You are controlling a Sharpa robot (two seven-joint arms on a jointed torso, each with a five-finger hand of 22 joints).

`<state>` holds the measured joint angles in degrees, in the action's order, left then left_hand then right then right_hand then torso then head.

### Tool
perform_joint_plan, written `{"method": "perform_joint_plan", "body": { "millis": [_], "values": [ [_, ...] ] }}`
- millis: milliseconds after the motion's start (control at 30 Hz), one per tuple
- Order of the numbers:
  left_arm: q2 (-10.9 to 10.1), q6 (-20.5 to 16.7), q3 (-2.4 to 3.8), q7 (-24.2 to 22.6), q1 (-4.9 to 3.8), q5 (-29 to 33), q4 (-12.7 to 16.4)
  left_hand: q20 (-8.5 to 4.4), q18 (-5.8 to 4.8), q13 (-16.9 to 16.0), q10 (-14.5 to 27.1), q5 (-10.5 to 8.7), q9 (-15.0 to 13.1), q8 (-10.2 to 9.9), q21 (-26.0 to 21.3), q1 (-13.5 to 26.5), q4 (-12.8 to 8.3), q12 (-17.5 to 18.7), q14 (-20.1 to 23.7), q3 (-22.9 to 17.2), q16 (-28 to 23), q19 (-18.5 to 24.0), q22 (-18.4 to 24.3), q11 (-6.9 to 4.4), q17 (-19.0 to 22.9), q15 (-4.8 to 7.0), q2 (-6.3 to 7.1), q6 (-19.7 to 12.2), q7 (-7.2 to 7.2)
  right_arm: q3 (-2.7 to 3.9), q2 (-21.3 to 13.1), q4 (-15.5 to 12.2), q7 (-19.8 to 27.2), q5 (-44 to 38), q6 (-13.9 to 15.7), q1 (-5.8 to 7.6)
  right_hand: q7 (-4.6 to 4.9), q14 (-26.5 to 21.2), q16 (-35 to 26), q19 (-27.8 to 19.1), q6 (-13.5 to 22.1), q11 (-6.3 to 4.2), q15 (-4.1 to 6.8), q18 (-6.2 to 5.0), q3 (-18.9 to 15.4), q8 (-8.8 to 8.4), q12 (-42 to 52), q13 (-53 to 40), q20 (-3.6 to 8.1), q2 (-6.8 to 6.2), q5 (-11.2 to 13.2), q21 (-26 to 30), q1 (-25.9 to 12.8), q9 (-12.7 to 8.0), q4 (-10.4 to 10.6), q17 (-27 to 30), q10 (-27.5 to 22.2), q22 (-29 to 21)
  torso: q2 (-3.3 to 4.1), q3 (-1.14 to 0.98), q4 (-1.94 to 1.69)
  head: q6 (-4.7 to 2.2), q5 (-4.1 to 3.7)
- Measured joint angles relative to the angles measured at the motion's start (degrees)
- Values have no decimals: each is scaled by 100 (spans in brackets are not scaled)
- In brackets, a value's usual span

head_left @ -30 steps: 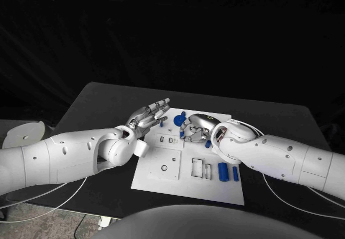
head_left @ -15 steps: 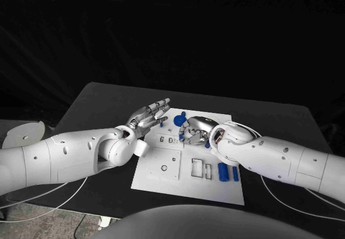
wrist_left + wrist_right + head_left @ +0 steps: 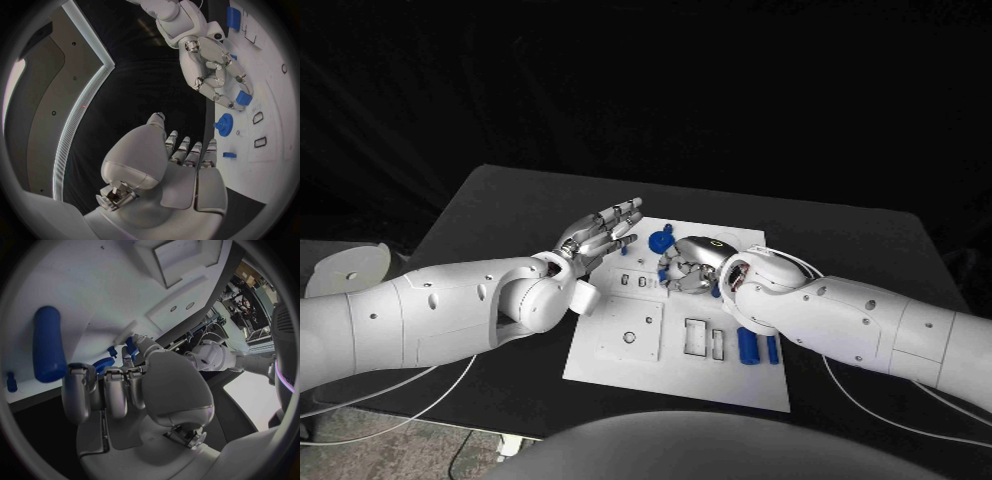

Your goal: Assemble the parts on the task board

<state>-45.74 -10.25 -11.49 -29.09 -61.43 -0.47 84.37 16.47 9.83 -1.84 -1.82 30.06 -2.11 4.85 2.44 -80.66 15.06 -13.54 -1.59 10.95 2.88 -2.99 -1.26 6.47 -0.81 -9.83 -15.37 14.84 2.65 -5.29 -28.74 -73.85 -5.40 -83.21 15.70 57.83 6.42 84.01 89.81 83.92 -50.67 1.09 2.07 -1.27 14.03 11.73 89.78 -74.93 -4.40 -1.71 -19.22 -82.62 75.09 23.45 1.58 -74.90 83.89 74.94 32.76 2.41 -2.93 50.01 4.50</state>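
Black table (image 3: 488,200) under a dark backdrop, white task board (image 3: 661,350) at centre. At left, left hand (image 3: 596,235) hovering over the board's far-left edge, fingers spread, holding nothing. Centre-right, right hand (image 3: 692,262) curled over the board's far end, apparently pinching a small blue part (image 3: 244,98); likely mid-placement, next needing alignment over a slot. Nearby, one blue gear (image 3: 222,122); two blue pegs (image 3: 759,346) lying flat toward the board's right edge.
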Motion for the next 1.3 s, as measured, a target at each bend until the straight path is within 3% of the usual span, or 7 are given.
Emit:
{"method": "perform_joint_plan", "body": {
  "millis": [500, 667, 900, 1000, 1167, 1300],
  "values": [
    [13, 11, 0, 10, 0, 43, -21, 0, 1, 1, -21, 0, 0, 0, 0, 0, 0, 0, 0, 0, 0, 0, 0, 21, 0, 0, 0, 0, 0, -3, -8, -1, -11, -91, -47, -18, 10, 0, 0, 0, 464, 21, 0, 0, -110, -235, 0, 1, 0, -103, 682, 47, -104, -137, -10, -5, 21, -1, 0, 0, -1, 0, -14],
    [13, 11, 0, 11, 0, 48, -25, 21, 0, -4, -21, 0, 1, 0, 0, 0, 0, 0, 0, 0, 0, -21, 1, 21, 0, 0, 0, 0, 0, -3, -35, -16, -7, -114, -29, -20, -38, 0, 0, 0, 889, 20, 0, 0, -194, -457, 0, 1, 0, -126, 864, 47, -126, -268, -15, -4, 21, -2, -1, 0, -4, 0, -14],
    [11, 11, 0, 12, 0, 53, -29, 21, 0, -4, -21, 0, 1, 0, 0, 0, 0, 0, 0, 0, 0, -21, 1, 21, 1, 0, 0, 0, 0, -8, -133, -110, 51, -137, 112, -27, -141, 0, 0, 0, 1086, -8, 0, 0, -256, -512, 0, 1, 0, -167, 892, 47, -85, -367, -46, -3, -4, -2, -4, 0, -5, 0, -4],
    [8, 10, 0, 12, 1, 55, -29, 21, 0, -3, -34, 0, -3, 0, 0, 0, 0, -28, 0, 0, 22, -21, -1, 33, -2, 0, 0, 0, 0, -12, -206, -213, 84, -147, 202, -13, -141, 0, 0, 0, 1086, -28, 0, 0, -273, -512, 0, 1, 0, -181, 892, 47, -71, -379, -43, -3, 15, -2, -7, 1, -5, 0, -5],
    [-15, 0, -1, 11, 1, 56, -15, 21, 0, -9, -41, 39, -5, 0, 22, -29, -17, -44, -8, -17, 34, -21, -7, 63, -8, -8, 29, 0, 0, -14, -407, -500, 128, -162, 375, 162, -155, -17, 0, 1, 1135, -28, 23, 0, -359, -512, 0, 2, 1, -241, 940, 47, -131, -417, 11, -3, 15, -3, -7, 2, -4, 0, -6],
    [-93, -47, 0, 6, 0, 64, 101, 36, 0, -51, -171, 39, -23, 69, 242, -209, -218, -360, -272, -75, 397, -344, -94, 232, -90, -119, 174, 91, 83, -8, -691, -843, 159, -158, 511, 384, -155, 0, 0, 21, 1135, -28, 42, 0, -424, -512, 0, 2, 21, -243, 1037, 47, -134, -426, 74, -2, 15, -3, -12, 7, 4, 0, 18]
  ]
}}
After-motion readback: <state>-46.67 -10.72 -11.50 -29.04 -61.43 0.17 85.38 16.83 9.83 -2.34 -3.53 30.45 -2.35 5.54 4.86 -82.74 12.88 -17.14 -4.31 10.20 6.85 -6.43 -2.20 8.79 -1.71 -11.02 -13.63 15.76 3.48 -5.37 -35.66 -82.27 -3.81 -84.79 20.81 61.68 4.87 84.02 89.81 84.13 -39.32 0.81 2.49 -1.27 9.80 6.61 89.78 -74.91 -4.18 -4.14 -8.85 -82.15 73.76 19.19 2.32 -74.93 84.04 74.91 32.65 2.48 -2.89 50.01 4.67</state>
